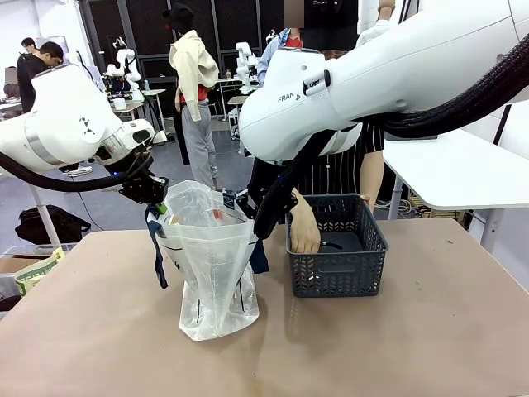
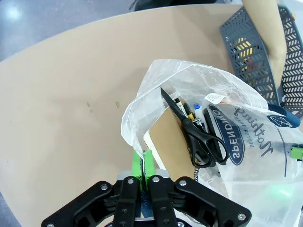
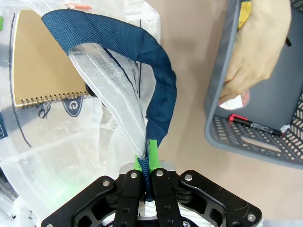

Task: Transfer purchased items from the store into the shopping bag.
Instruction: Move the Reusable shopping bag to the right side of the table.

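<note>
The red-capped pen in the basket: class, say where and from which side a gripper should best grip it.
Probably mid-barrel, from straight above, fingers across its length: the pen lies flat on the floor beside the basket wall, which blocks side approaches.

My left pincer [image 2: 143, 160] pinched closed on shopping bag [image 2: 246, 165] rim; right pincer [image 3: 150, 152] pinched closed on its navy strap [image 3: 162, 90], right arm [image 1: 397, 74] reaching across the middle.

A translucent shopping bag [image 1: 216, 265] stands on the tan desk [image 1: 413, 347], its rim pinched in the jaws of the left gripper [image 1: 153, 192] and, opposite, the right gripper [image 1: 240, 203], while a person's hand [image 1: 304, 230] reaches into the dark grey store [image 1: 336, 269] just right.
</note>
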`<state>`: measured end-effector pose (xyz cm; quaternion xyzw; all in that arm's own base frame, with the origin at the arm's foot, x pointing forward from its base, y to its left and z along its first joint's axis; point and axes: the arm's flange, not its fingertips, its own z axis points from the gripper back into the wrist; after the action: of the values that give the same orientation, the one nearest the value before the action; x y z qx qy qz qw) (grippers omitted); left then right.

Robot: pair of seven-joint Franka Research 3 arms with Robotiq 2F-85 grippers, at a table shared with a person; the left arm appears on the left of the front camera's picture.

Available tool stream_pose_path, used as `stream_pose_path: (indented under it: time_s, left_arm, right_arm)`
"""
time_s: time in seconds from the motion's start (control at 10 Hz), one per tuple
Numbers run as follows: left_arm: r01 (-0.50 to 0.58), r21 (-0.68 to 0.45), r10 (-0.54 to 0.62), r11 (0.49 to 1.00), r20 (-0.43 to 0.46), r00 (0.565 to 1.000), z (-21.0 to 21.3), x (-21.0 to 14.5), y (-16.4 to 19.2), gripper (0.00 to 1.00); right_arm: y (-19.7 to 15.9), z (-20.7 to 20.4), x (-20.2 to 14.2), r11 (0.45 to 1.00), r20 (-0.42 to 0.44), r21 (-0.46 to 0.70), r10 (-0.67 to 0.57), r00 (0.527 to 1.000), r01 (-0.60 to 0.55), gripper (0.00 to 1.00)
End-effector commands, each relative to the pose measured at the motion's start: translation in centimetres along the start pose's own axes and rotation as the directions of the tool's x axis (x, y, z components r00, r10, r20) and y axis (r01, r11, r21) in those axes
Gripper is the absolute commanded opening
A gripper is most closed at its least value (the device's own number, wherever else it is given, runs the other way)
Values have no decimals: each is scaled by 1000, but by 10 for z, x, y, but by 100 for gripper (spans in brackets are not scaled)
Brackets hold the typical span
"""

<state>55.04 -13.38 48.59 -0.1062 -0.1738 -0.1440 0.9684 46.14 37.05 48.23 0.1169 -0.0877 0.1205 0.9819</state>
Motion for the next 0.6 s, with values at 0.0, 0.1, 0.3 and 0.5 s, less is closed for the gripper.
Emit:
stream_pose_path:
  time_s: [0.0,0.1,0.3,0.5]
  left_arm:
    - [-1,1,1,1000,1,1000,0,0,1,0]
    - [-1,1,1,1000,1,1000,0,0,1,0]
    - [-1,1,1,1000,1,1000,0,0,1,0]
    - [-1,1,1,1000,1,1000,0,0,1,0]
  right_arm:
    - [0,0,0,1000,1,0,4,1000,-4,0]
    - [0,0,0,1000,1,0,4,1000,-4,0]
    - [0,0,0,1000,1,0,4,1000,-4,0]
    - [0,0,0,1000,1,0,4,1000,-4,0]
